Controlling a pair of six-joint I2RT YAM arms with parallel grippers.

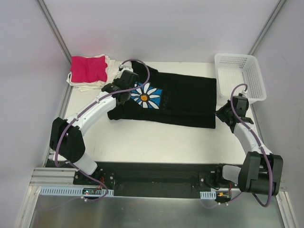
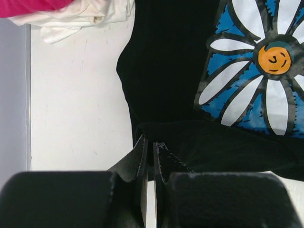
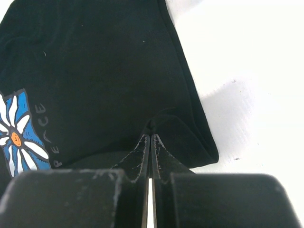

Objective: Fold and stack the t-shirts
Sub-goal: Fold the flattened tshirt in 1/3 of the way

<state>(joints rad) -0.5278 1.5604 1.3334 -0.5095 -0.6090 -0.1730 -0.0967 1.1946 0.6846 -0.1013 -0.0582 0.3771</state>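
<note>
A black shirt [image 1: 180,102] lies spread across the middle of the white counter [image 1: 152,142], its long side running from about 9 o'clock to 3 o'clock in the top view and sloping slightly towards the near edge on the right. A blue square daisy print [image 1: 146,96] with white petals and an orange centre sits on the shirt's 9 o'clock end. The left fingers [image 2: 144,156] are at that end, just beside the print. They are pressed nearly together, with only a thin slit between them, and a bunched fold of the black cloth is pinched at their tips. The right fingers [image 3: 145,149] are at the shirt's 3 o'clock edge, close to its near corner. They are closed tight against each other on a small raised pucker of the hem. Faint grey lettering shows beside the print in the right wrist view, and it reads PEACE. In the far left corner of the counter, at about 10 o'clock, a folded pink shirt [image 1: 89,69] rests on top of folded white shirts [image 1: 113,64], a short way from the black shirt's far left corner. A white mesh basket [image 1: 255,61] stands in the far right corner at about 2 o'clock, just beside the black shirt's right end.
</note>
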